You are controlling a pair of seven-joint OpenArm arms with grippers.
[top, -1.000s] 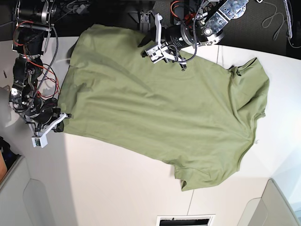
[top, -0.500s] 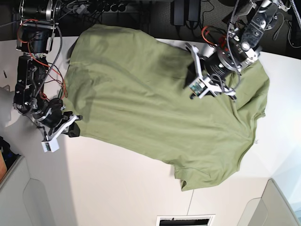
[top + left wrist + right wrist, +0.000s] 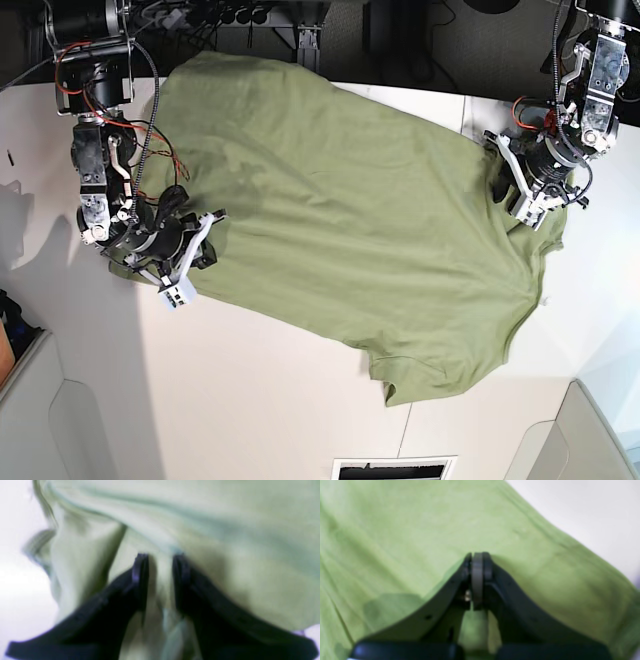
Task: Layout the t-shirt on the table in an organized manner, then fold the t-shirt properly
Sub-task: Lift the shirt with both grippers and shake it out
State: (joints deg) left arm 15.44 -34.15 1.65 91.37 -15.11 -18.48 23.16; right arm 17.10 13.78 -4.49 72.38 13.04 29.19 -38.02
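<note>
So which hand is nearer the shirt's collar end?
Left. The left hand is moving above the t-shirt at its collar end; the right hand is at the opposite hem edge.

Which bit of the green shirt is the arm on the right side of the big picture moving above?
Find the white table and the olive t-shirt spread across it. Follow the shirt to its crumpled edge at the picture's right, where the left gripper is moving. Unlike the smooth middle, the cloth there bunches up below its fingers.
</note>
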